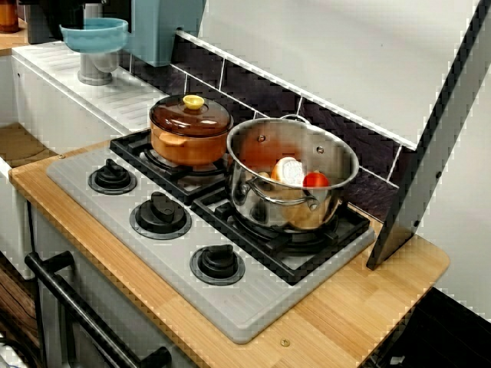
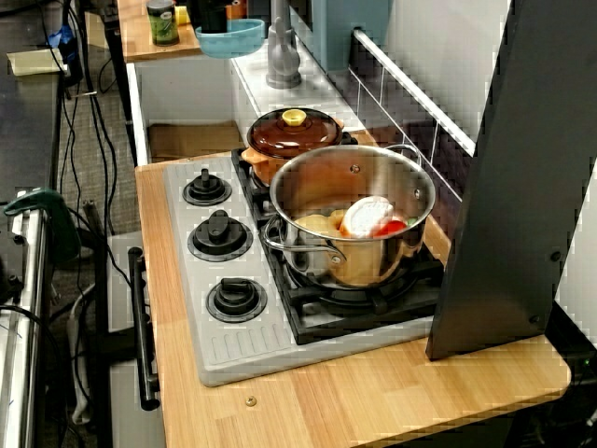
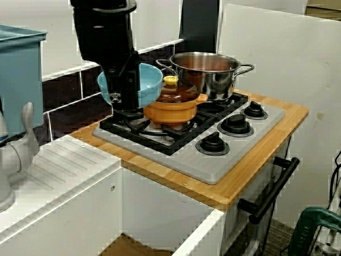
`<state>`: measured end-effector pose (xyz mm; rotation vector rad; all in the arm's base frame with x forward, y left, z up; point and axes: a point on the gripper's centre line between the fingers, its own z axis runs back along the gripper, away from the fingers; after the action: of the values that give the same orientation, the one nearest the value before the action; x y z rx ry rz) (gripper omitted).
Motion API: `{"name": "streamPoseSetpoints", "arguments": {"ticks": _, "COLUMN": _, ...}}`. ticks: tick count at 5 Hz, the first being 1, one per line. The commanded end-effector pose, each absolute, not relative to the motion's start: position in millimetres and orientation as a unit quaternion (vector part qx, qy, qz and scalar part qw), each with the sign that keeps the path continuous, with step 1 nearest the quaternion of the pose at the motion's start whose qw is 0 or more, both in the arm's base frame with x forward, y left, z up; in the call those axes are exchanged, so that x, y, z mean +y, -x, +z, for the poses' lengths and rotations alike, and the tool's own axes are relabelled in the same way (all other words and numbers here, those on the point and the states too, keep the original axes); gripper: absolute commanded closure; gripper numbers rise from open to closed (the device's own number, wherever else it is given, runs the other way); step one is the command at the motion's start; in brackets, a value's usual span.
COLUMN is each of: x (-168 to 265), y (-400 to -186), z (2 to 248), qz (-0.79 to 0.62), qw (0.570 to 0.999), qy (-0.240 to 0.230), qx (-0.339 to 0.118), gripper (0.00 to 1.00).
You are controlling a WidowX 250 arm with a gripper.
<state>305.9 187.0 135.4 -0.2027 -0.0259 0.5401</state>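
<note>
as all three views show, pincer (image 3: 123, 94) grips the blue bowl (image 3: 151, 85)

In the view from the sink side, the robot's arm (image 3: 103, 32) is a broad, blocky column of matte black housing at eleven o'clock, with a faintly glossy band across its top. It narrows into a black hand (image 3: 121, 93) bearing a few small pale specks, screws or markings, at its seven o'clock corner. The fingers merge into the black and cannot be told apart.
</note>
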Motion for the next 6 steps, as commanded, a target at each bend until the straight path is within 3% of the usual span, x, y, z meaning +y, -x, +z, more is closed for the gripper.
{"name": "streamPoseSetpoints", "arguments": {"ticks": 1, "x": 182.5, "y": -332.6, "z": 164.5, "qz": 0.270, "qw": 0.955, "qy": 0.062, "qx": -0.102, "gripper": 1.00}}
{"name": "streamPoseSetpoints", "arguments": {"ticks": 3, "x": 178.3, "y": -339.3, "z": 157.0, "qz": 0.246, "qw": 0.962, "qy": 0.015, "qx": -0.117, "gripper": 1.00}}
{"name": "streamPoseSetpoints", "arguments": {"ticks": 6, "x": 190.1, "y": -337.9, "z": 142.1, "qz": 0.243, "qw": 0.962, "qy": -0.007, "qx": -0.121, "gripper": 1.00}}
